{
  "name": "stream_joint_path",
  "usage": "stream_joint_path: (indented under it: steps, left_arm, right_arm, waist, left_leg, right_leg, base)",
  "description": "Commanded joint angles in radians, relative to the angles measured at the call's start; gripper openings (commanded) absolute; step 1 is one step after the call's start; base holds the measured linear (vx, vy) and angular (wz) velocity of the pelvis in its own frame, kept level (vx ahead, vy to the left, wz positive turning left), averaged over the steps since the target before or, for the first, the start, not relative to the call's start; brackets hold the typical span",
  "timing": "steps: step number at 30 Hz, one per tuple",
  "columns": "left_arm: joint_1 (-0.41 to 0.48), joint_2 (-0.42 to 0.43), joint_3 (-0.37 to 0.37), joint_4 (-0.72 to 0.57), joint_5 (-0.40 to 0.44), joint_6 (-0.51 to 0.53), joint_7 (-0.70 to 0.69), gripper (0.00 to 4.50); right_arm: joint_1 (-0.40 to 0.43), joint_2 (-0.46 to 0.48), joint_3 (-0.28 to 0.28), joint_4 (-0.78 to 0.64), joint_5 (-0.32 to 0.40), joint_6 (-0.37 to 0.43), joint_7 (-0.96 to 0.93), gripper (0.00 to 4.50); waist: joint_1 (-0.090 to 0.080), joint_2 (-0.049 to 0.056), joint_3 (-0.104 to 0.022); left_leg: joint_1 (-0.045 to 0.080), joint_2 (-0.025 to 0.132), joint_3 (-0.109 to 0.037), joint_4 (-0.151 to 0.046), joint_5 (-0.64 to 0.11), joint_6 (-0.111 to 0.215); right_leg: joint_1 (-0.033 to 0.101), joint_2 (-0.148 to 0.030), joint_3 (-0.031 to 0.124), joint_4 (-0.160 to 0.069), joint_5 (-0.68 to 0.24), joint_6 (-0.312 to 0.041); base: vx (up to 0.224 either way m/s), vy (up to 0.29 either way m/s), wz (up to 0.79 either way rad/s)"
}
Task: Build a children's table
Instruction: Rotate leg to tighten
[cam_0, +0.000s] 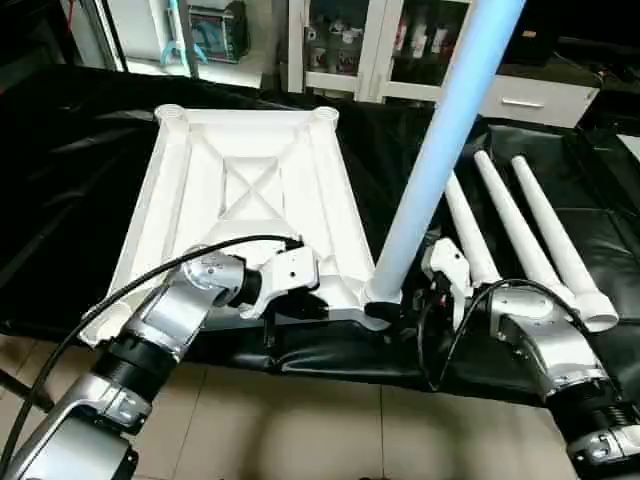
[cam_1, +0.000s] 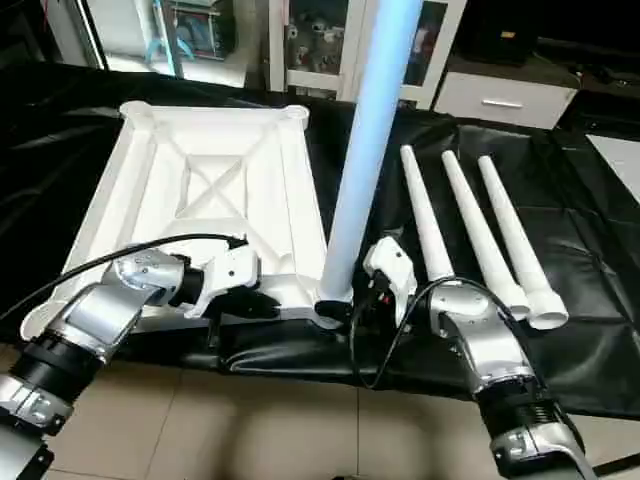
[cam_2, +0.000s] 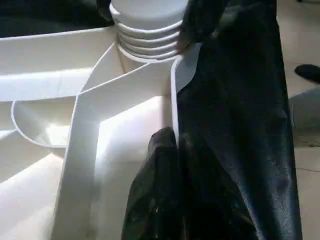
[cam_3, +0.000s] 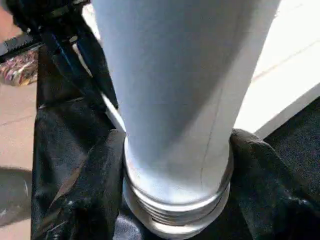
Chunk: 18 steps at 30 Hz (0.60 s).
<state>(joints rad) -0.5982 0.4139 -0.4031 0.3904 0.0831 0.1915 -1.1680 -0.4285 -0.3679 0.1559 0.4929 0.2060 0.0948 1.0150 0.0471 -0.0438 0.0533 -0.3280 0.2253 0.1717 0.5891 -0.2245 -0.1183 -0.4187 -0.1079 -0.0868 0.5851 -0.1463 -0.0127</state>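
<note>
Right gripper (cam_3: 175, 200): we have its two black fingers (cam_3: 75, 190) on either side of the ribbed base of the standing leg, closed around it.
Left gripper (cam_0: 300, 300): we have it pinched on the near rim of the tabletop, with the thin rim wall between its fingers.
Tabletop (cam_0: 250, 190): it lies underside up on the black-covered surface (cam_0: 80, 160), X-ribs showing, round sockets at the corners.
Standing leg (cam_0: 440, 150): it stands tilted, its ribbed end at the near right corner socket (cam_0: 380, 305).
Step in hand: we judge this to be seating the first leg.
Next move: we think the leg needs straightening and pushing down while the left gripper steadies the tabletop.
Sockets: the two far ones (cam_0: 168, 115) are empty.
Spare legs (cam_0: 520, 235): three lie side by side, right of the tabletop.
</note>
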Motion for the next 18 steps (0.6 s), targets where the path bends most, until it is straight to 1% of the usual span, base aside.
stream_joint_path:
  steps: [1, 2, 3, 4, 5, 6, 7, 8, 9, 10, 11, 12, 13, 14, 15, 16, 17, 18]
  left_arm:
    - [0.034, -0.042, -0.058, 0.037, 0.023, 0.02, 0.011, 0.0]
    - [0.034, -0.042, -0.058, 0.037, 0.023, 0.02, 0.011, 0.0]
    - [0.024, -0.065, -0.04, 0.046, 0.014, 0.038, 0.041, 0.0]
    - [0.017, -0.08, -0.028, 0.051, 0.006, 0.05, 0.058, 0.0]
    - [0.006, -0.099, -0.013, 0.061, 0.003, 0.059, 0.09, 0.0]
    - [0.006, -0.099, -0.013, 0.061, 0.003, 0.059, 0.09, 0.0]
    - [-0.013, -0.128, 0.006, 0.082, 0.001, 0.071, 0.138, 0.0]
    - [-0.022, -0.141, 0.013, 0.091, 0.002, 0.076, 0.158, 0.0]
    - [-0.038, -0.16, 0.023, 0.113, 0.011, 0.074, 0.203, 0.0]
    - [-0.062, -0.188, 0.037, 0.15, 0.025, 0.071, 0.273, 0.0]
    - [-0.086, -0.216, 0.056, 0.19, 0.04, 0.07, 0.351, 0.0]
    - [-0.086, -0.216, 0.056, 0.19, 0.04, 0.07, 0.351, 0.0]
    - [-0.127, -0.255, 0.08, 0.256, 0.071, 0.058, 0.481, 0.0]
    - [-0.149, -0.272, 0.085, 0.289, 0.093, 0.041, 0.551, 0.0]
    - [-0.16, -0.278, 0.085, 0.305, 0.104, 0.03, 0.582, 0.0]
    - [-0.161, -0.279, 0.085, 0.306, 0.105, 0.029, 0.584, 0.0]
    - [-0.172, -0.29, 0.089, 0.32, 0.108, 0.019, 0.614, 0.0]
    - [-0.181, -0.296, 0.087, 0.331, 0.112, 0.009, 0.628, 0.0]
  right_arm:
    - [-0.022, 0.034, -0.053, 0.087, -0.043, 0.006, -0.197, 2.67]
    - [-0.022, 0.034, -0.053, 0.087, -0.043, 0.006, -0.197, 2.67]
    - [-0.025, 0.064, -0.071, 0.102, -0.044, 0.018, -0.268, 2.67]
    - [-0.027, 0.084, -0.082, 0.111, -0.046, 0.023, -0.317, 2.67]
    - [-0.031, 0.106, -0.095, 0.121, -0.045, 0.036, -0.367, 2.67]
    - [-0.031, 0.106, -0.095, 0.121, -0.045, 0.036, -0.367, 2.67]
    - [-0.039, 0.14, -0.116, 0.136, -0.043, 0.056, -0.448, 2.67]
    - [-0.042, 0.156, -0.126, 0.143, -0.042, 0.065, -0.486, 2.66]
    - [-0.048, 0.182, -0.142, 0.154, -0.034, 0.08, -0.538, 2.66]
    - [-0.06, 0.216, -0.157, 0.176, -0.04, 0.082, -0.619, 2.66]
    - [-0.071, 0.247, -0.167, 0.199, -0.039, 0.081, -0.673, 2.66]
    - [-0.071, 0.247, -0.167, 0.199, -0.039, 0.081, -0.673, 2.66]
    - [-0.095, 0.303, -0.177, 0.241, -0.048, 0.065, -0.777, 2.66]
    - [-0.11, 0.335, -0.174, 0.266, -0.069, 0.05, -0.859, 2.66]
    - [-0.118, 0.351, -0.171, 0.278, -0.083, 0.042, -0.905, 2.66]
    - [-0.119, 0.352, -0.171, 0.279, -0.085, 0.041, -0.909, 2.66]
    - [-0.131, 0.374, -0.161, 0.298, -0.094, 0.028, -0.93, 2.66]
    - [-0.141, 0.392, -0.153, 0.314, -0.109, 0.014, -0.963, 2.66]
  waist:
    - [-0.007, 0.01, -0.052]
    - [-0.011, 0.008, -0.052]
    - [-0.013, 0.006, -0.051]
    - [-0.019, 0.005, -0.05]
    - [-0.02, 0.005, -0.05]
    - [-0.022, 0.005, -0.05]
    - [-0.023, 0.004, -0.049]
    - [-0.025, 0.004, -0.049]
    - [-0.025, 0.004, -0.049]
    - [-0.028, 0.006, -0.048]
    - [-0.027, 0.005, -0.049]
    - [-0.027, 0.006, -0.049]
    - [-0.026, 0.007, -0.05]
    - [-0.027, 0.01, -0.05]
    - [-0.029, 0.01, -0.049]
    - [-0.027, 0.008, -0.054]
    - [-0.024, 0.01, -0.054]
    - [-0.025, 0.009, -0.054]
  left_leg:
    - [-0.015, 0.0, 0.014, -0.077, -0.16, 0.052]
    - [-0.014, 0.0, 0.013, -0.077, -0.181, 0.043]
    - [-0.013, -0.001, 0.012, -0.078, -0.202, 0.036]
    - [-0.015, -0.004, 0.01, -0.08, -0.24, 0.024]
    - [-0.016, -0.004, 0.007, -0.081, -0.244, 0.019]
    - [-0.016, -0.004, 0.007, -0.082, -0.247, 0.018]
    - [-0.014, -0.005, 0.007, -0.081, -0.257, 0.018]
    - [-0.012, -0.007, 0.008, -0.08, -0.262, 0.018]
    - [-0.013, -0.007, 0.005, -0.081, -0.262, 0.017]
    - [-0.014, -0.009, 0.007, -0.081, -0.256, 0.014]
    - [-0.011, -0.009, 0.006, -0.08, -0.259, 0.011]
    - [-0.013, -0.011, 0.006, -0.079, -0.257, 0.011]
    - [-0.014, -0.01, 0.006, -0.08, -0.24, 0.01]
    - [-0.014, -0.011, 0.008, -0.079, -0.239, 0.009]
    - [-0.013, -0.011, 0.007, -0.079, -0.241, 0.003]
    - [-0.016, -0.012, 0.006, -0.079, -0.223, -0.002]
    - [-0.021, -0.011, 0.006, -0.08, -0.205, 0.004]
    - [-0.021, -0.011, 0.008, -0.079, -0.204, 0.007]
  right_leg:
    - [0.06, -0.027, 0.039, -0.05, -0.235, -0.246]
    - [0.059, -0.026, 0.038, -0.054, -0.267, -0.233]
    - [0.058, -0.026, 0.038, -0.057, -0.3, -0.221]
    - [0.055, -0.026, 0.038, -0.066, -0.384, -0.185]
    - [0.055, -0.027, 0.038, -0.067, -0.397, -0.176]
    - [0.054, -0.026, 0.037, -0.069, -0.406, -0.169]
    - [0.051, -0.024, 0.037, -0.073, -0.425, -0.157]
    - [0.046, -0.024, 0.037, -0.076, -0.441, -0.15]
    - [0.048, -0.025, 0.036, -0.076, -0.45, -0.147]
    - [0.042, -0.023, 0.036, -0.082, -0.463, -0.134]
    - [0.041, -0.023, 0.035, -0.083, -0.47, -0.131]
    - [0.042, -0.022, 0.035, -0.081, -0.467, -0.128]
    - [0.041, -0.022, 0.035, -0.081, -0.446, -0.128]
    - [0.036, -0.02, 0.036, -0.081, -0.436, -0.13]
    - [0.035, -0.019, 0.036, -0.08, -0.433, -0.132]
    - [0.041, -0.019, 0.035, -0.076, -0.404, -0.132]
    - [0.044, -0.02, 0.036, -0.071, -0.365, -0.137]
    - [0.043, -0.018, 0.036, -0.07, -0.345, -0.141]
  base:
    - [0.0, 0.0, 0.0]
    - [0.0, 0.0, 0.0]
    - [0.0, 0.0, 0.0]
    - [0.0, 0.0, 0.0]
    - [0.0, 0.0, 0.0]
    - [0.0, 0.0, 0.0]
    - [0.0, 0.0, 0.0]
    - [0.0, 0.0, 0.0]
    - [0.0, 0.0, 0.0]
    - [0.0, 0.0, 0.0]
    - [0.0, 0.0, 0.0]
    - [0.0, 0.0, 0.0]
    - [0.0, 0.0, 0.0]
    - [0.0, 0.0, 0.0]
    - [0.0, 0.0, 0.0]
    - [0.0, 0.0, 0.0]
    - [0.0, 0.0, 0.0]
    - [0.0, 0.0, 0.0]
